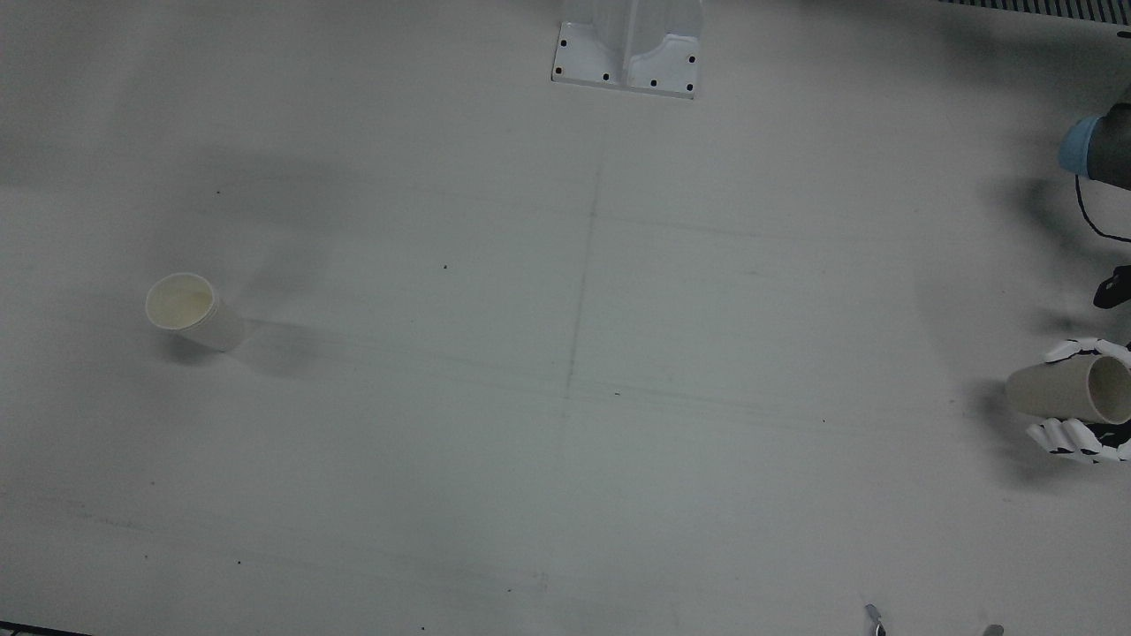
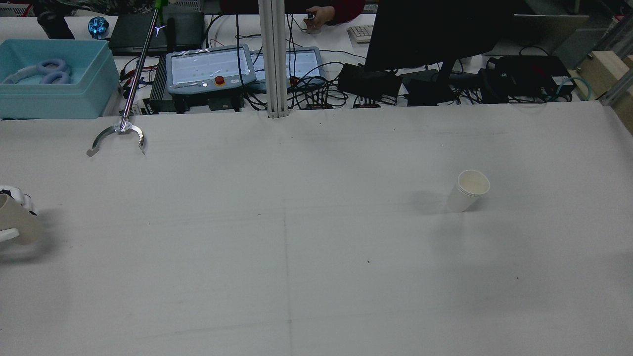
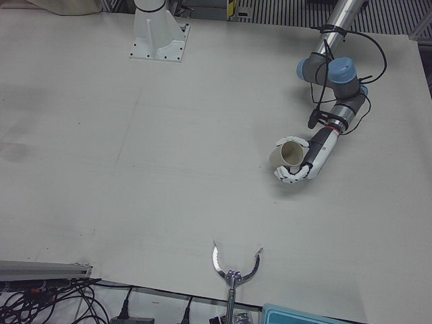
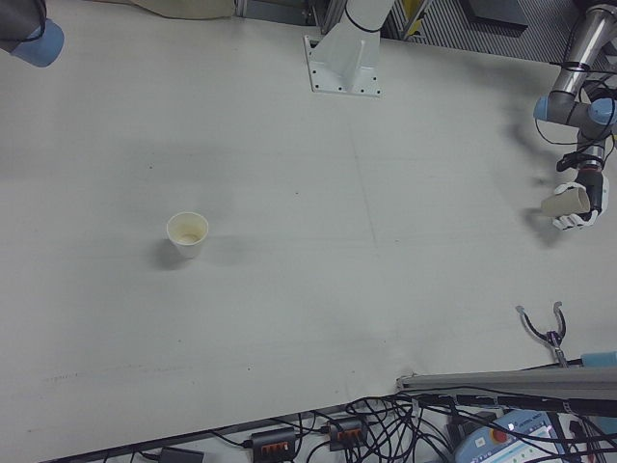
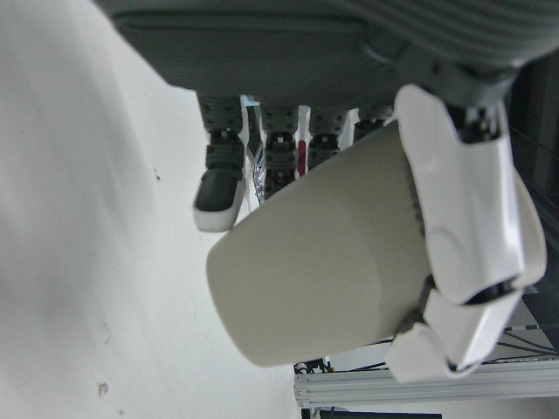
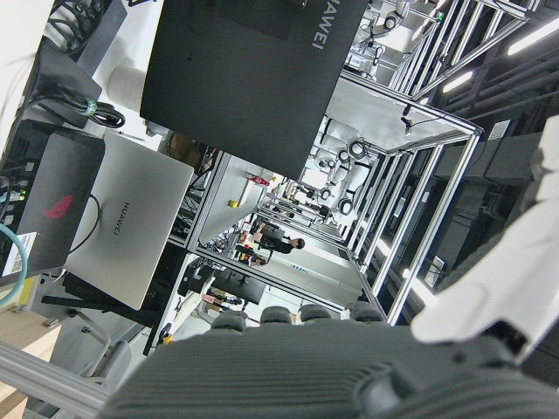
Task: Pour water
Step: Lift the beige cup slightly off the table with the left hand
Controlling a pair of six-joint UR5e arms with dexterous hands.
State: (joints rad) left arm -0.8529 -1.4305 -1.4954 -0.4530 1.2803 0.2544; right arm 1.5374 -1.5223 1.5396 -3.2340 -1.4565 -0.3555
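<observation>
My left hand (image 3: pixel 307 162) is shut on a beige paper cup (image 3: pixel 289 154) near the table's edge on my left side. The cup is tilted well off upright, just above the table. The hand (image 1: pixel 1074 439) and cup (image 1: pixel 1056 390) sit at the front view's right edge, and show in the rear view (image 2: pixel 15 222). The left hand view shows the cup (image 5: pixel 323 271) close up with white fingers (image 5: pixel 463 218) around it. A white paper cup (image 1: pixel 190 311) stands upright far across the table (image 2: pixel 467 190). My right hand (image 6: pixel 349 367) shows only in its own view, aimed up at the room, holding nothing.
An arm pedestal base (image 1: pixel 627 53) is bolted at the table's back middle. A metal grabber claw (image 2: pixel 118 136) rests on the far edge near a blue bin (image 2: pixel 49 79). Teach pendants (image 2: pixel 210 66), a monitor and cables lie beyond the table.
</observation>
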